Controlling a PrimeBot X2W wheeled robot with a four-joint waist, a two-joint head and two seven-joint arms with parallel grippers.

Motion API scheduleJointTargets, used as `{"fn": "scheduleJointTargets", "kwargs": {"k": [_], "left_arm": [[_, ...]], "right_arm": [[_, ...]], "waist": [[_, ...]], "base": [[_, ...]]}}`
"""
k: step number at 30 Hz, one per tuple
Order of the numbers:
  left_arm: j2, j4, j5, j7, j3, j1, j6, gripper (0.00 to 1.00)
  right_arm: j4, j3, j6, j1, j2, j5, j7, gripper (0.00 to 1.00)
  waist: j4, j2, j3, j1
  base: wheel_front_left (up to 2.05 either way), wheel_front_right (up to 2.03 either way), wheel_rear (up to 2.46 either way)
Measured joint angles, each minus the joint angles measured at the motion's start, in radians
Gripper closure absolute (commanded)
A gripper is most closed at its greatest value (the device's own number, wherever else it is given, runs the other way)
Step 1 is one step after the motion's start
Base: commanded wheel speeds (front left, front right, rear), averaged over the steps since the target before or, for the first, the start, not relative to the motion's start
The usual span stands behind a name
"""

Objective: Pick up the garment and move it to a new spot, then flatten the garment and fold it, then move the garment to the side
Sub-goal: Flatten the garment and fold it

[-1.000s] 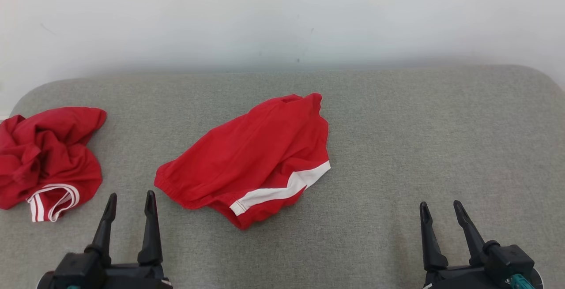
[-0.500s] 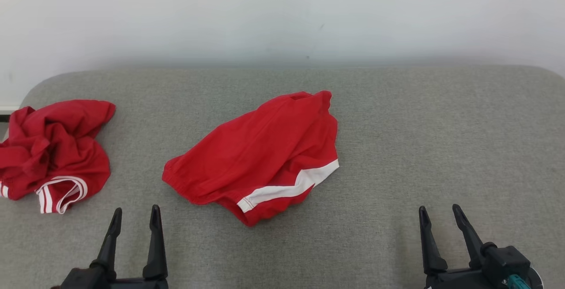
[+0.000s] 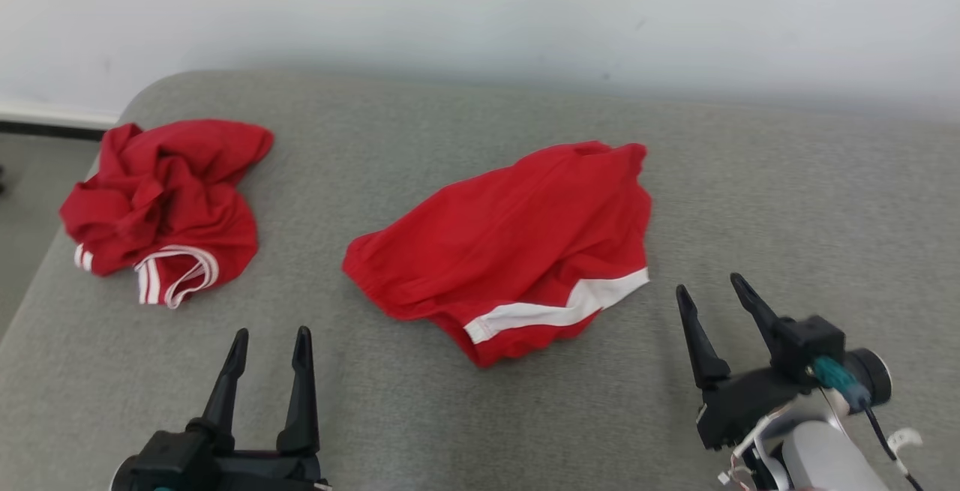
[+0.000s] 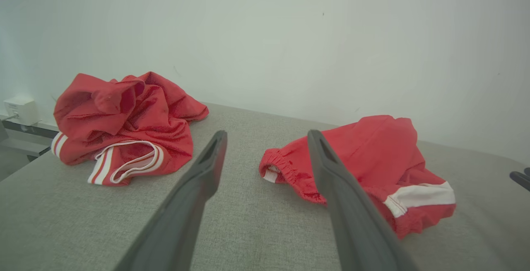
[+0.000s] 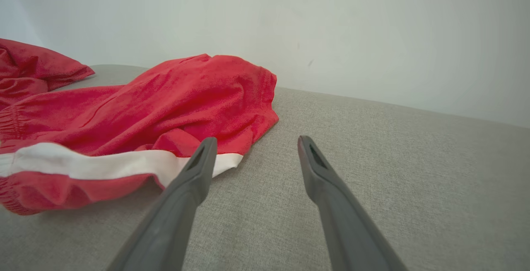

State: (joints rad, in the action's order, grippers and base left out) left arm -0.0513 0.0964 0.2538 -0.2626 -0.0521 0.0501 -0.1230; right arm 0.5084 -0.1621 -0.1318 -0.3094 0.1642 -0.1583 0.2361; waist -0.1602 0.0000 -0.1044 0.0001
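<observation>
Red shorts (image 3: 517, 244) with a white stripe lie loosely spread in the middle of the grey cushion (image 3: 787, 199); their elastic waistband faces left (image 4: 285, 171). A second red garment (image 3: 169, 202) with white-striped trim sits crumpled at the far left. My left gripper (image 3: 270, 337) is open at the lower left, short of both garments. Open as well, my right gripper (image 3: 709, 285) hovers just right of the shorts' striped hem (image 5: 124, 163), not touching it. In the right wrist view the left fingertip (image 5: 205, 151) overlaps the hem's corner.
A pale wall (image 3: 480, 11) runs behind the cushion. The cushion's left edge drops off to the floor (image 3: 30, 191), with a dark baseboard strip. A small white box (image 4: 20, 109) sits by the wall at left. Bare cushion stretches right of the shorts.
The camera has turned, so the whole scene shifted right and tilted. My right gripper has sunk a little and moved in toward the shorts' striped hem. Neither garment has moved on the cushion.
</observation>
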Motion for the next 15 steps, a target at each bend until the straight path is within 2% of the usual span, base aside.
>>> {"fn": "scheduleJointTargets", "kwargs": {"k": [3,11,15], "left_arm": [[0.0,0.007,0.004,0.0,-0.011,0.007,0.0,0.0],[0.0,0.016,0.036,0.0,-0.072,0.034,0.0,0.0],[0.0,0.018,0.043,0.0,-0.091,0.034,0.004,0.0]], "right_arm": [[0.051,-0.021,0.0,-0.044,0.008,-0.009,-0.004,0.0],[0.295,-0.05,0.0,-0.193,0.037,-0.035,-0.002,0.0],[0.411,-0.046,0.0,-0.244,0.032,-0.062,-0.001,0.0]], "waist": [[-0.023,0.0,-0.009,0.0],[-0.119,0.0,-0.046,0.0001],[-0.157,0.0001,-0.062,0.0001]], "base": [[0.0,0.0,0.0],[0.0,0.0,0.0],[0.0,0.0,0.0]]}}
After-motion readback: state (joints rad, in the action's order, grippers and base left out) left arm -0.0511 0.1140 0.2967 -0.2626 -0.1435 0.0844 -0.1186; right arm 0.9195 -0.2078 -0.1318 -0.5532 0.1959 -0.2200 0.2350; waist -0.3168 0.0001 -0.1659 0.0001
